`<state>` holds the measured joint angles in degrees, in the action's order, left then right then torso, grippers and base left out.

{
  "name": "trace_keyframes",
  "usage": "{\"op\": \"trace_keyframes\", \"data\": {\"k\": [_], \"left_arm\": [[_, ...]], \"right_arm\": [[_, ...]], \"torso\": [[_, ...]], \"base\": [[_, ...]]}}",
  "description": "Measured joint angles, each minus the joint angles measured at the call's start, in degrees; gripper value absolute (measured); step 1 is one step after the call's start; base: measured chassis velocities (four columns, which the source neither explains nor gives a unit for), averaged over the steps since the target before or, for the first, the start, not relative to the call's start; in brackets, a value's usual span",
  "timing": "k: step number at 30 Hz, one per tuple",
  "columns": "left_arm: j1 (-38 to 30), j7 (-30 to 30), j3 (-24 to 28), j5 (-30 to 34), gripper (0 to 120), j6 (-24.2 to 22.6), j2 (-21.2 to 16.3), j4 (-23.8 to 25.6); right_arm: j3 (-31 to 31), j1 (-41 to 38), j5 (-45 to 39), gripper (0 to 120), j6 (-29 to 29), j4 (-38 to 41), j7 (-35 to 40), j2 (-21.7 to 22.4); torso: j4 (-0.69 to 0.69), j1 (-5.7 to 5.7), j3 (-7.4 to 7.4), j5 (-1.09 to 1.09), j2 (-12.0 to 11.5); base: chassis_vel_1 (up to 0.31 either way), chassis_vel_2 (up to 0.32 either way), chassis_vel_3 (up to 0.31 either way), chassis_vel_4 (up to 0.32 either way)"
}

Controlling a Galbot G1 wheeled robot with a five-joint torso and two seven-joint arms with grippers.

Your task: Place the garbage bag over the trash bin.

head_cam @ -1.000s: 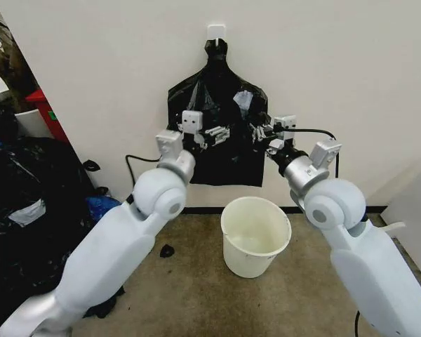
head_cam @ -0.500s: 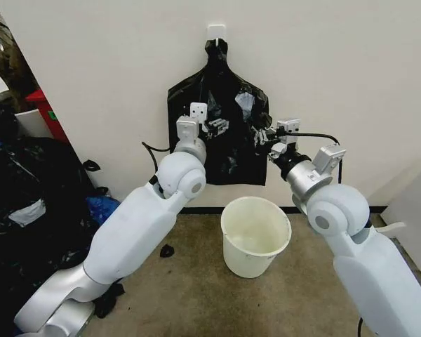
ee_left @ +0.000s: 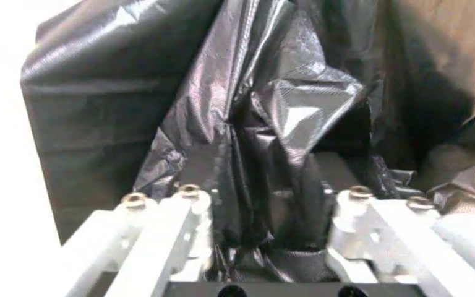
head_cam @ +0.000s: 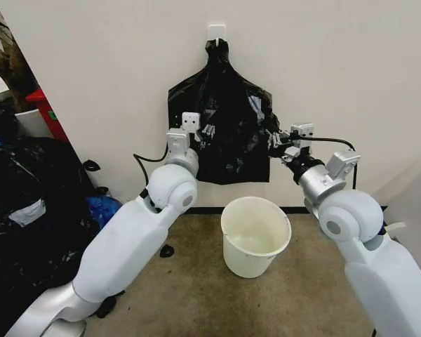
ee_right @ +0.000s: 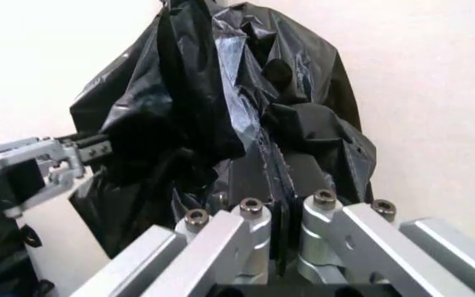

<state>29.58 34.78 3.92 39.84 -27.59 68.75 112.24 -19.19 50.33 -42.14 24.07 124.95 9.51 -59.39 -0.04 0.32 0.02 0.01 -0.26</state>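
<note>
A bunch of black bags hangs flat on the wall from a white hook point(head_cam: 216, 31). The garbage bag point(head_cam: 256, 123) is its glossy, crinkled front sheet, drawn out to the right. My right gripper point(head_cam: 274, 140) is shut on a fold of this bag point(ee_right: 303, 136), fingers close together point(ee_right: 274, 179). My left gripper point(head_cam: 208, 131) is at the bunch's left middle. Its fingers stand apart point(ee_left: 266, 185), with loose black plastic point(ee_left: 295, 117) bunched between them. The trash bin point(head_cam: 251, 261), a round white bucket, stands on the floor below the bags, its mouth uncovered.
A big heap of stuffed black and blue bags point(head_cam: 21, 210) fills the left side. A red box point(head_cam: 45, 112) stands behind it against the wall. A small black scrap point(head_cam: 167, 250) lies on the brown floor left of the bin.
The right gripper has moved right, pulling the bag's right side outward. The left gripper has drawn back left and a little lower. The bin has not moved.
</note>
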Motion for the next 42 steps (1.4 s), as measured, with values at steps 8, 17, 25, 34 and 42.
{"op": "trace_keyframes", "data": {"k": [8, 17, 25, 34, 42], "left_arm": [[0.5, -1.3, -1.7, 0.4, 2, 0.2, -0.6, 1.1], [3.4, -12.1, -9.0, 1.7, 0, 3.5, -6.0, 4.8], [17.2, -15.5, -10.6, 2.1, 0, 3.1, -12.4, 14.1], [18.0, -15.3, -10.8, 7.7, 0, 2.8, -14.6, 24.5], [20.8, -17.0, -10.7, 13.9, 0, 6.2, -14.5, 25.7]], "right_arm": [[-0.6, 0.8, -0.2, 0, -0.1, 1.3, 0.0, 0.5], [-4.5, 2.6, -2.2, 0, -1.7, 4.9, -0.1, 2.3], [-4.1, 12.2, -1.8, 0, -0.6, 9.6, 0.9, -0.8], [-8.5, 14.7, -9.2, 0, 1.4, 18.4, 6.2, 1.8], [-10.5, 15.2, -12.1, 0, 1.9, 18.7, 6.5, 4.5]], "torso": [[0.00, 0.00, 0.00, 0.00, 0.0], [0.00, 0.00, 0.00, -0.01, 0.0], [0.01, 0.00, 0.00, -0.02, 0.0], [-0.03, 0.00, -0.01, -0.01, 0.0], [0.02, 0.00, 0.00, 0.00, 0.0]], "base": [[0.000, 0.000, 0.000, 0.000], [0.000, 0.000, 0.000, 0.000], [0.000, 0.000, 0.000, 0.000], [0.000, 0.000, 0.000, 0.000], [0.000, 0.000, 0.000, 0.000]]}}
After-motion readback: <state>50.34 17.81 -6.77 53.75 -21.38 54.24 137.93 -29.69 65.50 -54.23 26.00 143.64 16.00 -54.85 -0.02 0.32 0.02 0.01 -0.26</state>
